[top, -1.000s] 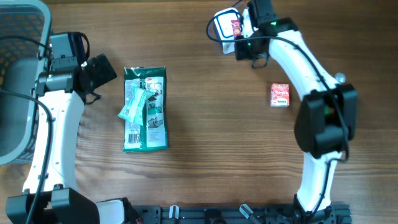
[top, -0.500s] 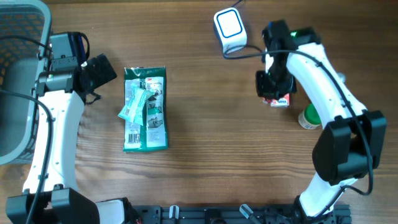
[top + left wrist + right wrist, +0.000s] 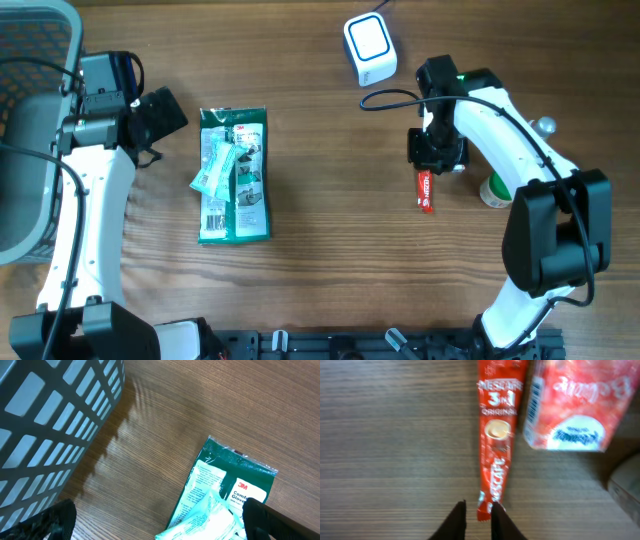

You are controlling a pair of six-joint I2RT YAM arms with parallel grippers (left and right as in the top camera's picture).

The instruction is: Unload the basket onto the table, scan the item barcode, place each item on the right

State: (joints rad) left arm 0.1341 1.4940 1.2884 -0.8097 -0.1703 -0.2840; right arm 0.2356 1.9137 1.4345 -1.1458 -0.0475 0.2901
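wood table (image 3: 320, 290) | basket (image 3: 45, 12) far left | left jaws wide apart | right jaws slightly apart by sachet (image 3: 426, 191)

Grey basket (image 3: 40, 30), green glove packet (image 3: 247, 212)

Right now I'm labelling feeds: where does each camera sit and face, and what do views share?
Overhead: above the table, facing straight down; both arms show.
Left wrist: on the left arm, facing down at basket and green pack; left fingers in bottom corners.
Right wrist: on the right arm, facing down at sachet and red box; right fingers at bottom.
Shared: overhead also shows green pack and sachet.
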